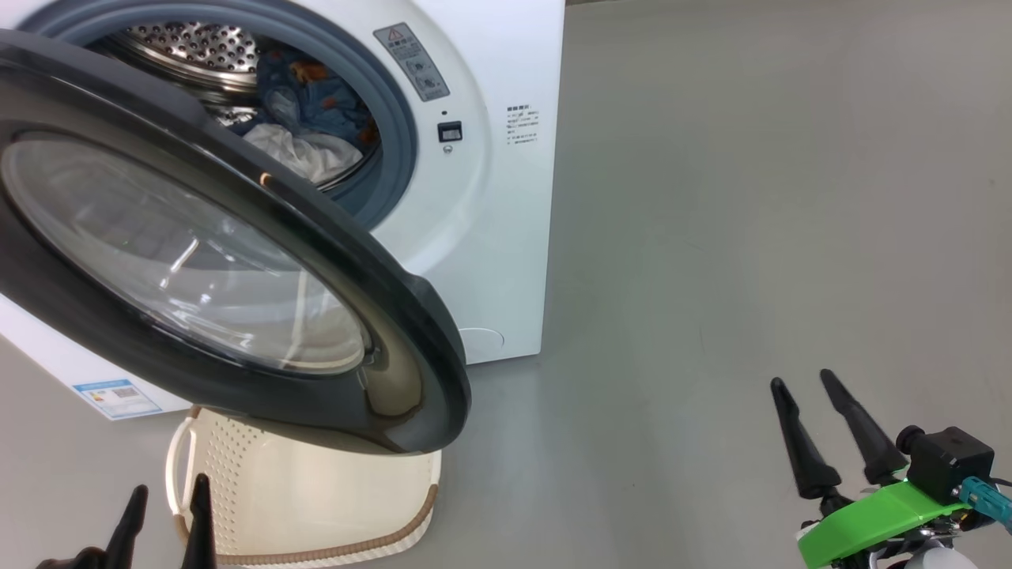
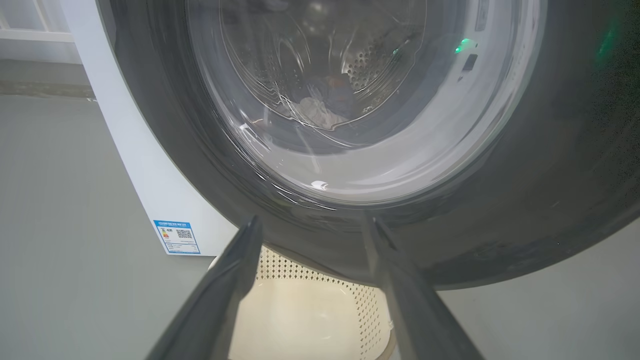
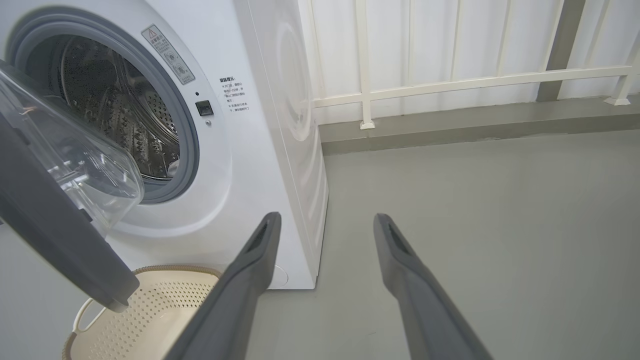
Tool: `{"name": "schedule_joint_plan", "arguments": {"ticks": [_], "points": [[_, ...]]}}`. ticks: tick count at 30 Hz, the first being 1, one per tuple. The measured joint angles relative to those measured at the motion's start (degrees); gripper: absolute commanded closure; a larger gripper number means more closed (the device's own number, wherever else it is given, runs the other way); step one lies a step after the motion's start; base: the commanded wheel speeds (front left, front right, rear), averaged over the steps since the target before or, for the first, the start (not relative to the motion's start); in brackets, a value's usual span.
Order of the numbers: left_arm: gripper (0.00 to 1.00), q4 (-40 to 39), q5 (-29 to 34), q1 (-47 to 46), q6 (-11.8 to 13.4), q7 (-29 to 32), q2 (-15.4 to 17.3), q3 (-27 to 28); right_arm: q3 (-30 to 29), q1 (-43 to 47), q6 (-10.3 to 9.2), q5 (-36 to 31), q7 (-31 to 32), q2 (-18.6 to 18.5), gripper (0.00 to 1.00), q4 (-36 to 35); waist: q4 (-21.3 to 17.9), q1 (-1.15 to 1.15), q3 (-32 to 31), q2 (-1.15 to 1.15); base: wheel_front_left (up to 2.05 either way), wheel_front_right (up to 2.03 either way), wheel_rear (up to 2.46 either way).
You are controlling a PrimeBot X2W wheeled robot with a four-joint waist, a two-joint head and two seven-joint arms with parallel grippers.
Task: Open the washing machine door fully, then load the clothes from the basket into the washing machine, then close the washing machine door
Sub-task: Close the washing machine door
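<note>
Clothes lie in the drum of the washer, blue ones with some white cloth. The basket sits on the floor just in front of the washer, and it looks empty. So I think loading is done and the job now is to shut the door.

The door hangs part way open, swung out to the left. Its black rim is right over the basket. The left tool is low and near, by the basket's left handle. Its two fingers are spread wide and hold nothing. The right tool is off to the right over bare floor, well away from the washer. Its fingers are wide apart too, with nothing in them.

To shut the door well, I would push on the black rim, not on the glass bowl. Push at the free edge, far from the hinge, where it swings easy. The left tool is closest. Go slow, all the way, until the door sits tight on the grey ring. Check first that no cloth hangs over the ring, or the door may not close.
</note>
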Motion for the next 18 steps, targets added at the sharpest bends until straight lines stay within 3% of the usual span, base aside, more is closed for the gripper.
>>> {"name": "schedule_joint_plan", "arguments": {"ticks": [8,18], "points": [[0.00,-0.08,-0.11,-0.01,0.00,0.00,-0.25,0.54,1.65,-1.09,0.00,0.71,0.00,0.15,1.00,-2.88,0.75,0.00,-0.67,0.00,0.00,0.00,0.00],[0.00,-1.81,-0.24,0.05,0.00,0.00,-1.35,0.54,7.09,-8.44,0.00,1.97,0.00,1.15,1.00,-12.16,2.54,0.00,-1.58,0.00,0.00,0.00,0.00]]}}
